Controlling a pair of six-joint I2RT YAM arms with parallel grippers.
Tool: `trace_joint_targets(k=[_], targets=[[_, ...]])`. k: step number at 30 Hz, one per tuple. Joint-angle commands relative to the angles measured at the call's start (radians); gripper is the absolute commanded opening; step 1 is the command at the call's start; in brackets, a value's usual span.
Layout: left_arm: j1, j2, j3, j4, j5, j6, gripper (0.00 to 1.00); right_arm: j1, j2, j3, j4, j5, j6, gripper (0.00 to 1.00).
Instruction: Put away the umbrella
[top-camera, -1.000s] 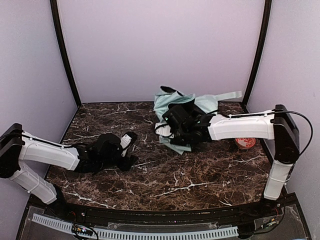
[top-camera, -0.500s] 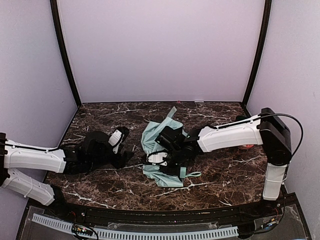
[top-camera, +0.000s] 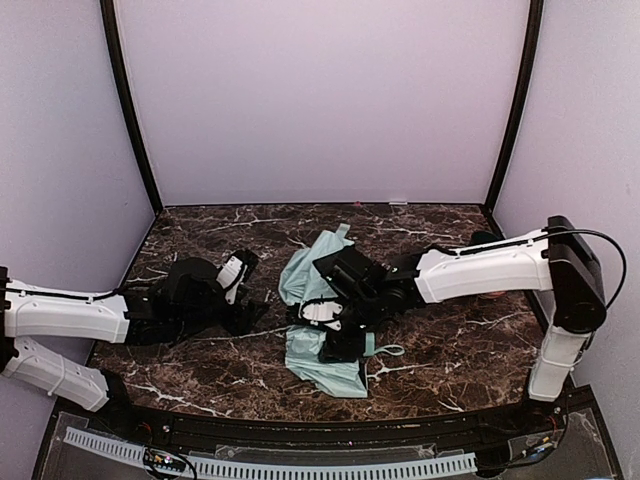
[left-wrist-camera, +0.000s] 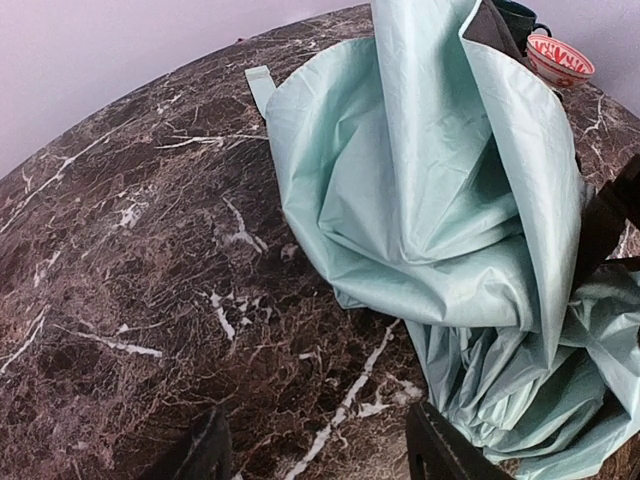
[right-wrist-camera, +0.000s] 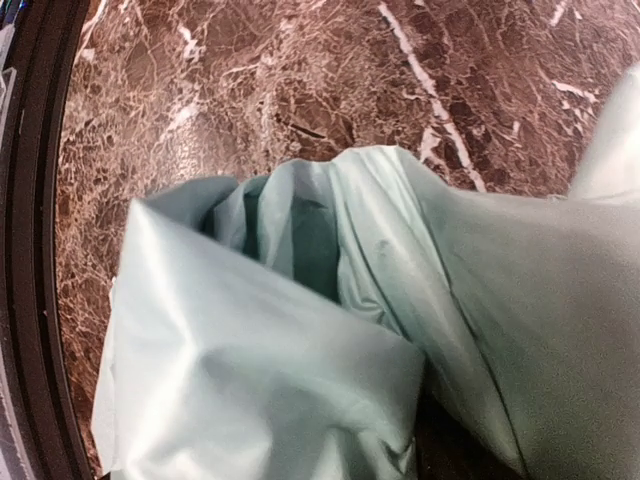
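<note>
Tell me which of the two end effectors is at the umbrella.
The right end effector, reaching in from the right, is over the mint umbrella. The left end effector is off to its left, over marble.

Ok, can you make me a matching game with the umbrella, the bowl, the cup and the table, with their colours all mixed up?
Things:
1. umbrella
2. bowl
3. cup
4. table

Colours:
A. dark brown with white veins
B. dark green
C. pale mint green
D. orange-red and white pattern

Pairs: 1-C, 2-D, 3-B, 4-A
</note>
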Motion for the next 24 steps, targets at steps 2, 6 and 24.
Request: trace_joint_targets(k=[2, 6, 24], targets=[[0.0, -0.029, 0.028, -0.055, -0.009, -0.025, 0.62, 0.001, -0.103, 0.01, 0.006, 0.002, 0.03, 0.69], [0.001, -0.043, 0.042, -0.104, -0.033, -0.03, 0.63, -0.001, -0.216, -0.024, 0.036, -0.04, 0.042, 0.78], [-0.05, -0.072, 0.078, -0.11, 0.041, 0.028, 0.63, -0.202, -0.116, -0.018, 0.322, 0.069, 0.554, 0.77]])
